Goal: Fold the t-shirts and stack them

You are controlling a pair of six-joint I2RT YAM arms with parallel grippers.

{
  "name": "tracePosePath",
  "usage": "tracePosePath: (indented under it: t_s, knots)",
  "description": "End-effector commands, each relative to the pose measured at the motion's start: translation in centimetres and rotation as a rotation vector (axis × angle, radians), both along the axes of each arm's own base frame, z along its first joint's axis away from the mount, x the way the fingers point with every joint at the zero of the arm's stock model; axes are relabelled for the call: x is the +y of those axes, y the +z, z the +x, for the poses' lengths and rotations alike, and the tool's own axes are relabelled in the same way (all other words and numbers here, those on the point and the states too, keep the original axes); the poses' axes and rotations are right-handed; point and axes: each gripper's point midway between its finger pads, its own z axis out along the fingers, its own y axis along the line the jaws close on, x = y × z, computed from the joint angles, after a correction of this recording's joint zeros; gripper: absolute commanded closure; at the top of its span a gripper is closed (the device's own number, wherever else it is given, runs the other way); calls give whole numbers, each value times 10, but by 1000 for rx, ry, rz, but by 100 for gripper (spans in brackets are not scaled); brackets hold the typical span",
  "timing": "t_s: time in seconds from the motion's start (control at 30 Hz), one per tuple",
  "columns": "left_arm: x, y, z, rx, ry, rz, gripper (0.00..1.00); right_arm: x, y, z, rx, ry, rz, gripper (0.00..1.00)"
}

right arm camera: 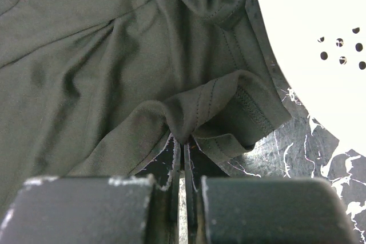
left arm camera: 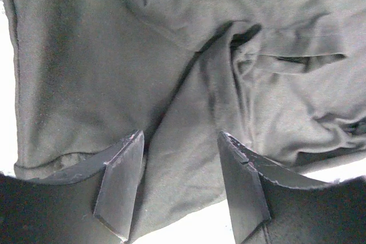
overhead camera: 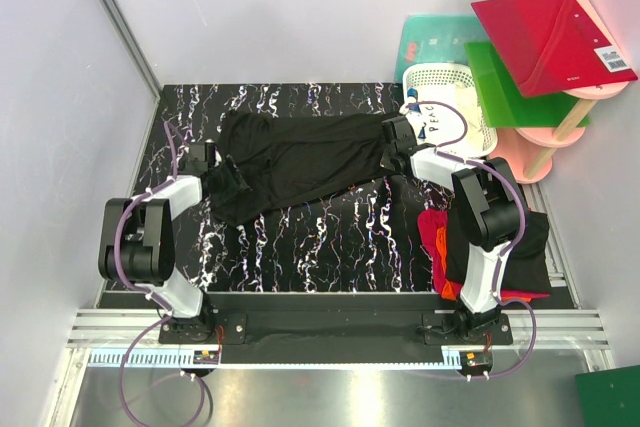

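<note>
Left tool (left arm camera: 180,144) agape over black t-shirt (left arm camera: 86,55); right tool (right arm camera: 183,155) — outstretched — tight on hem

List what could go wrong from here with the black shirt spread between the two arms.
1. The right gripper pinches only a thin fold at the hem of the black t-shirt; a pull might slip it free.
2. The left gripper is open over bunched, overlapping cloth; closing there could catch extra layers and skew the fold.
3. The white basket sits close beside the right gripper; a sideways swing may knock it.
</note>
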Motion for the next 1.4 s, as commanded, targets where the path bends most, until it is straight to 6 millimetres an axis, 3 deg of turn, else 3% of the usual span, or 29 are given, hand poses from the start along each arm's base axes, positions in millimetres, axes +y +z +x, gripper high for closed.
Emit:
tracePosePath:
  t_s: [0.0,0.1,0.13,0.17,0.33,0.37,0.5,0.7,0.77,0.8,0.83,0.87,0.93,1.03,1.13,1.27,1.37]
  knots:
    - [4,-15,4,39,-8,18,44,5,13,12,-48,11,16,96]
    - [0,-16,5,41,-26,4,81,6,14,12,-48,15,18,96]
    - [0,-14,5,39,-29,3,100,5,13,12,-46,13,17,96]
    - [-1,-8,6,23,-27,0,100,6,14,12,-48,15,20,96]
    - [14,22,-1,-26,29,67,100,6,13,11,-46,15,22,96]
    - [17,38,-1,-67,42,80,100,6,13,11,-46,15,22,96]
    - [37,71,-10,-131,121,162,100,5,12,11,-44,10,23,96]
    - [43,110,-16,-219,150,182,100,5,11,10,-42,10,24,96]
    - [40,115,-11,-223,132,174,89,6,11,10,-40,11,26,96]
    - [36,116,-9,-221,111,158,80,6,10,9,-39,11,26,96]
    - [33,110,-10,-193,93,154,62,5,12,10,-42,8,27,96]
    - [32,104,-7,-171,78,157,56,5,13,9,-44,9,23,96]
    - [27,93,-8,-134,56,133,33,4,13,9,-47,6,21,96]
    - [27,75,-12,-90,60,131,32,2,15,8,-49,5,14,96]
    - [26,64,-18,-71,56,130,37,2,16,8,-51,7,12,96]
    - [27,57,-19,-54,54,137,56,2,15,9,-50,4,15,96]
    - [28,46,-18,-22,52,142,50,4,14,9,-46,8,21,96]
